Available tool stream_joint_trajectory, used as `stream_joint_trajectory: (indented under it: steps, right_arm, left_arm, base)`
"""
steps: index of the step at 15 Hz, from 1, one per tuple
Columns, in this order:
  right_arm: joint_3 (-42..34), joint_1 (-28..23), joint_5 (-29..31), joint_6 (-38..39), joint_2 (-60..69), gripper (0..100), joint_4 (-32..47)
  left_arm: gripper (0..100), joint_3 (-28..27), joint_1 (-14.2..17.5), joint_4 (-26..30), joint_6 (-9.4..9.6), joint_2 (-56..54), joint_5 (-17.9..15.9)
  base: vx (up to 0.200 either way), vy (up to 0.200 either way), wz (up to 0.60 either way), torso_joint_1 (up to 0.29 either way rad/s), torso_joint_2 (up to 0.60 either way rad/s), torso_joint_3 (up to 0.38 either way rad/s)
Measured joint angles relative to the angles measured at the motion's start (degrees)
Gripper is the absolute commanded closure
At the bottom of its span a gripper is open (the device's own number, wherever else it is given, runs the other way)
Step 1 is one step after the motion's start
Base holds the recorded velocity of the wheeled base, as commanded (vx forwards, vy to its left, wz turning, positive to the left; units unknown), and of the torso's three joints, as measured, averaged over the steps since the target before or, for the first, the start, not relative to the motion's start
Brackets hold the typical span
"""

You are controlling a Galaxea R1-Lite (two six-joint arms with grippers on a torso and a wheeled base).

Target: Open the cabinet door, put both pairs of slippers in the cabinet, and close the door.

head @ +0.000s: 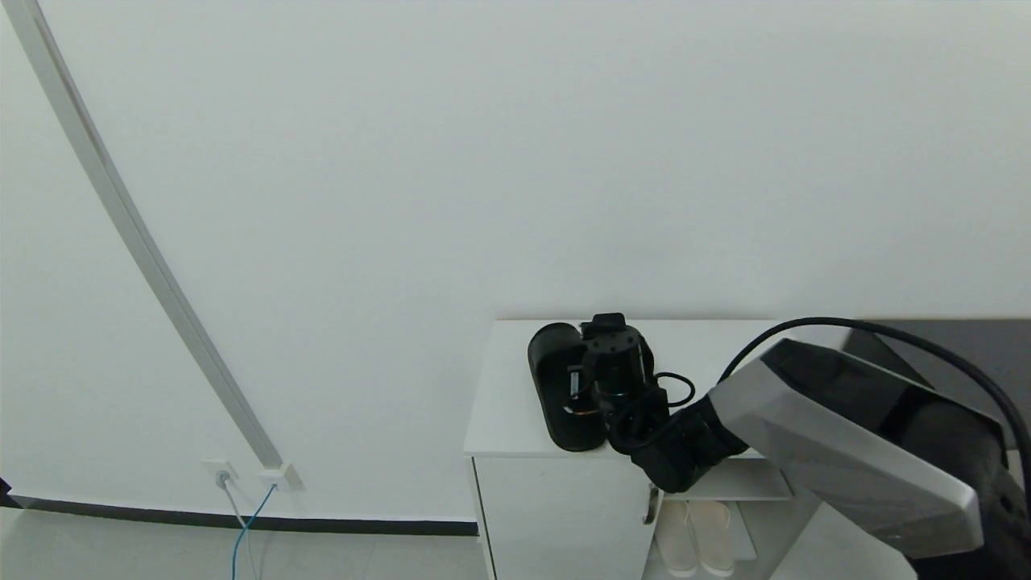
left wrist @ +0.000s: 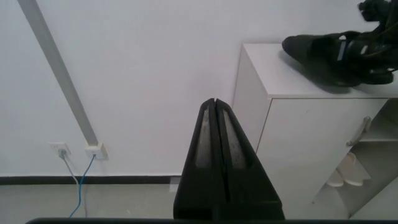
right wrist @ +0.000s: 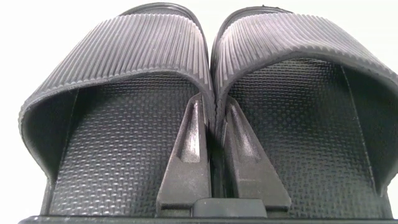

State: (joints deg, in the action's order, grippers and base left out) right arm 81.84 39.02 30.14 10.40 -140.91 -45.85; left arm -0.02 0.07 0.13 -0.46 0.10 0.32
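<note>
One white cabinet (head: 506, 403) stands against the wall. Two black slippers (head: 564, 403), one pair, lie side by side on its top. The right hand (right wrist: 214, 148) is over them, its two fingers (right wrist: 188, 155) closed in on the slippers' adjoining inner edges and pinching these together. Two white slippers (head: 693, 536), the second pair, sit together on a low shelf (head: 745, 538) in the cabinet's open compartment, beside one door panel (head: 564, 515) that has a handle. The left hand (left wrist: 214, 149) hangs well clear to the cabinet's left, fingers pressed together on nothing.
</note>
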Motion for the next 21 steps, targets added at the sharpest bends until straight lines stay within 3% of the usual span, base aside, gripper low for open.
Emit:
stream_joint_trajectory:
  steps: [5,11,15,18,21]
  right_arm:
    - [-19.36,2.73,-6.33,-1.1,18.37,100,-0.4]
    - [-42.62,5.44,-21.74,-4.0,41.46,100,-1.28]
    - [-46.4,5.24,-24.13,-7.94,46.46,100,-1.8]
    - [-49.73,4.63,-26.33,-13.68,46.86,100,-8.25]
    - [-50.59,3.86,-26.53,-13.92,46.97,100,-8.48]
  left_arm:
    - [100,-0.07,0.0,0.0,-0.02,0.0,0.0]
    - [100,-0.07,0.0,0.0,0.0,0.0,-0.13]
    - [100,-0.07,-0.02,-0.02,-0.05,0.0,-0.1]
    - [100,-0.05,0.0,-0.02,-0.07,0.0,-0.1]
    - [100,-0.05,0.0,-0.02,-0.2,0.0,0.0]
  base:
    - [0.0,0.0,0.0,0.0,0.0,0.0]
    - [0.0,0.0,0.0,0.0,0.0,0.0]
    - [0.0,0.0,0.0,0.0,0.0,0.0]
    - [0.0,0.0,0.0,0.0,0.0,0.0]
    - [-0.067,0.0,0.0,0.001,0.0,0.001]
